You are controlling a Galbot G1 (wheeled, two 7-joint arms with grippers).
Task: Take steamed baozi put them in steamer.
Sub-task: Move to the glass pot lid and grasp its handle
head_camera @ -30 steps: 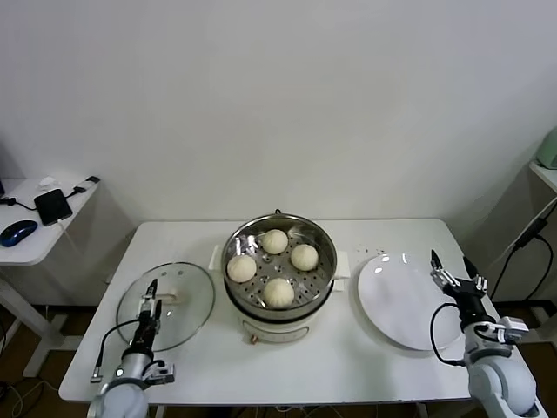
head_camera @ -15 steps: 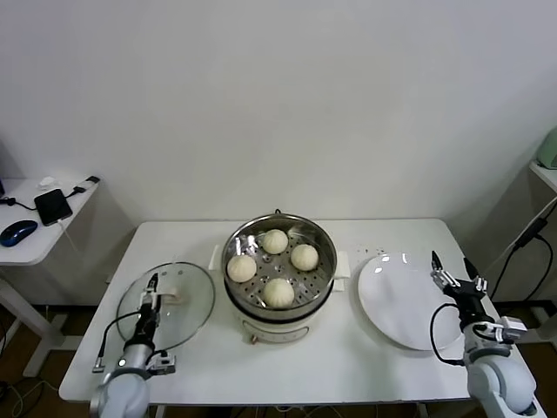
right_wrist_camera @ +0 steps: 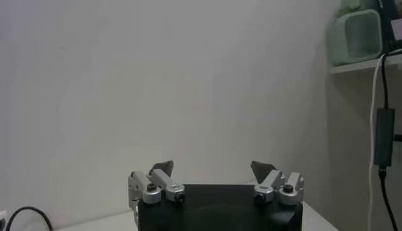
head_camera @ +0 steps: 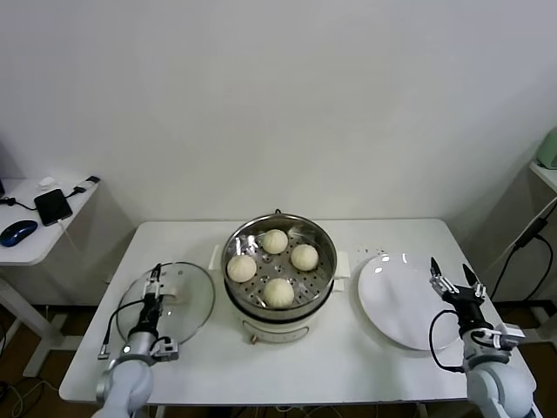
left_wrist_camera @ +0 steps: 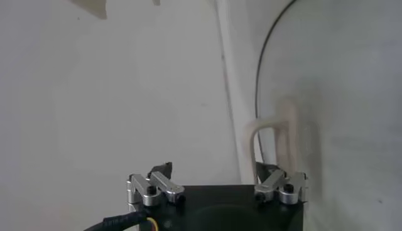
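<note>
The steamer [head_camera: 324, 240] stands at the table's middle on its white pot base. Four steamed baozi lie in it: one at the back [head_camera: 275, 241], one right [head_camera: 304, 257], one left [head_camera: 241, 268], one in front [head_camera: 278, 293]. My left gripper [head_camera: 155, 278] is open and empty, low over the left part of the glass lid [head_camera: 193, 306]; in the left wrist view [left_wrist_camera: 212, 171] the lid's white handle [left_wrist_camera: 271, 133] lies just ahead. My right gripper [head_camera: 451, 275] is open and empty at the white plate's right edge; it also shows in the right wrist view [right_wrist_camera: 211, 167].
The bare white plate [head_camera: 396, 300] lies right of the steamer. A side desk [head_camera: 35, 239] with a phone [head_camera: 53, 205] and a mouse [head_camera: 17, 232] stands at the left. A cable [head_camera: 522, 239] hangs by the table's right edge.
My left gripper has moved a little forward and right over the lid. My right gripper has barely shifted. The baozi and steamer have not moved.
</note>
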